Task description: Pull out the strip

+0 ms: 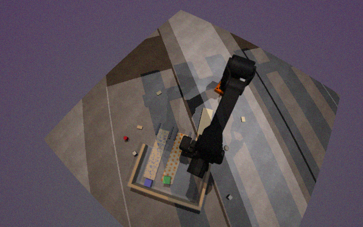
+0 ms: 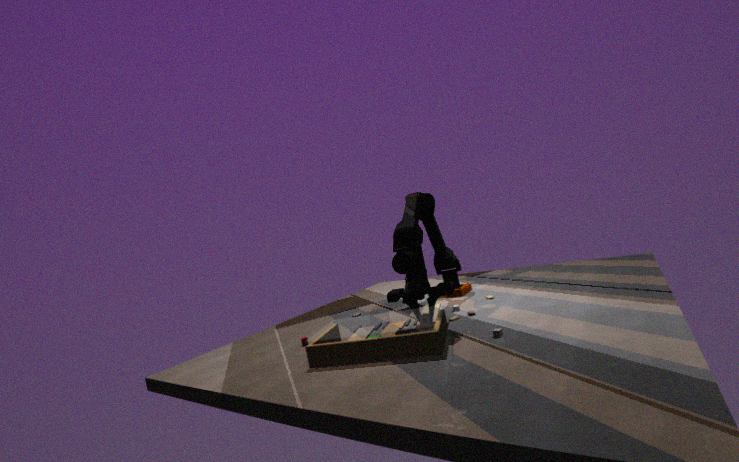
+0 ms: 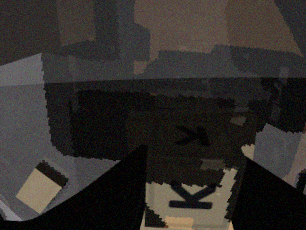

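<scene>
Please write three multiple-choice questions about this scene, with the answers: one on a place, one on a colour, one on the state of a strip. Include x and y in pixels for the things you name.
1. Where is the small red piece (image 1: 125, 138) (image 2: 304, 339)?
A. Inside the tray (image 1: 164, 197) (image 2: 377, 348)
B. Outside the tray
C. On the orange base

2. What colour is the cube (image 1: 167, 180) (image 2: 373, 336) at the end of the orange-dotted strip (image 1: 174, 160)?
A. Yellow
B. Red
C. Green

3. How does the blue-speckled strip (image 1: 155, 157) lie?
A. Partly in the tray, partly beyond its open side
B. Wholly outside the tray
C. Across the tray's long wall

Key:
1. B: the top view shows it beyond the tray's side wall.
2. C: its green top shows at the strip's end in the top view.
3. A: in the top view, one end is between the walls and the other extends past them.
</scene>
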### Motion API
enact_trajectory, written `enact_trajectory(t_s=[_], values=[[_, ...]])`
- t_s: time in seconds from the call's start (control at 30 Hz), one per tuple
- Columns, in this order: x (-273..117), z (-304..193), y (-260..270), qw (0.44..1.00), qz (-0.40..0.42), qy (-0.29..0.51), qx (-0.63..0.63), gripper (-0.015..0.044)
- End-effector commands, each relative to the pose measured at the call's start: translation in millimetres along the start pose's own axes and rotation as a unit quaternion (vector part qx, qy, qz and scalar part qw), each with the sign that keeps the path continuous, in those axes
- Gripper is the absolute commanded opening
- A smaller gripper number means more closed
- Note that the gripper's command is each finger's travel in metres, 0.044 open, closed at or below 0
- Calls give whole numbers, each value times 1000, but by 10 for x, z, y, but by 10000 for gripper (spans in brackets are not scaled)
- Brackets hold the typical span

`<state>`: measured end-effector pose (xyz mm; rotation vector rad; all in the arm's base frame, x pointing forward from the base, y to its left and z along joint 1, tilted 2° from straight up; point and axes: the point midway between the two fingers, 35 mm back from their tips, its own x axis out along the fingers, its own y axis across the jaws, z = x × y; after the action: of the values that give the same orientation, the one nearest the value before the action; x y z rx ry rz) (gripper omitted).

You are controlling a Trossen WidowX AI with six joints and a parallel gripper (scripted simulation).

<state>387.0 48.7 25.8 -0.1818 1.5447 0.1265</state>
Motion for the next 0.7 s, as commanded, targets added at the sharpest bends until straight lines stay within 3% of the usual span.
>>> enact_trajectory(t_s=[0.0,0.17,0.67], values=[[-2,1,0,1000,0,0,0,112],[-25,9,-24,1000,-2,-5,-2,0],[-408,-566,41,1000,1,4,-1,0]])
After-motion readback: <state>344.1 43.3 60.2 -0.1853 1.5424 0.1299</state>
